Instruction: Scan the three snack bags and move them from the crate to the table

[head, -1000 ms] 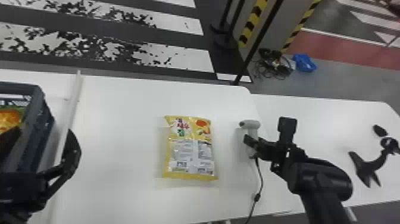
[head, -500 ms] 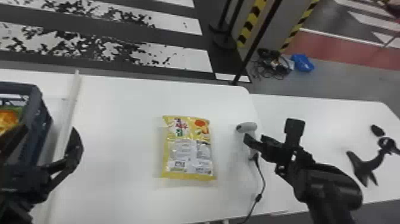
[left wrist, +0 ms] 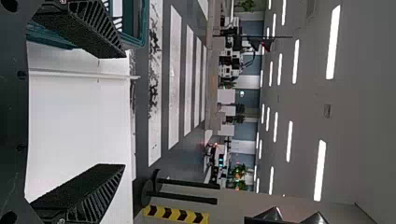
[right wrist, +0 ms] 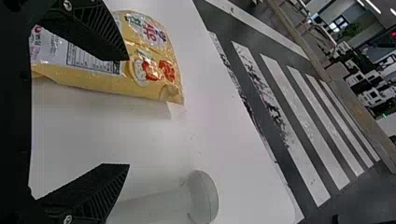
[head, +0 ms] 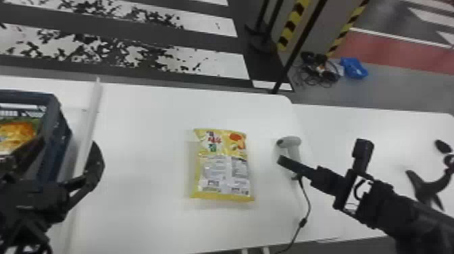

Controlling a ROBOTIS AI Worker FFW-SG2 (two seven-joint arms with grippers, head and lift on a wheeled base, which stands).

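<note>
Left gripper (head: 66,150) at the crate (head: 55,104), fingers spread, nothing between them. Right gripper (head: 287,162) over the table (head: 145,169), near the scanner (head: 293,143); fingers likewise wide apart, empty. One yellow snack bag (head: 223,169) lies flat on the table, between crate and scanner, label side up. Orange snack packaging (head: 17,133) sits inside the crate; bag count there: cannot tell.

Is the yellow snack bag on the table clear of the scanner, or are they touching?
Apart. The head view shows a strip of white table between the bag and the scanner.
</note>
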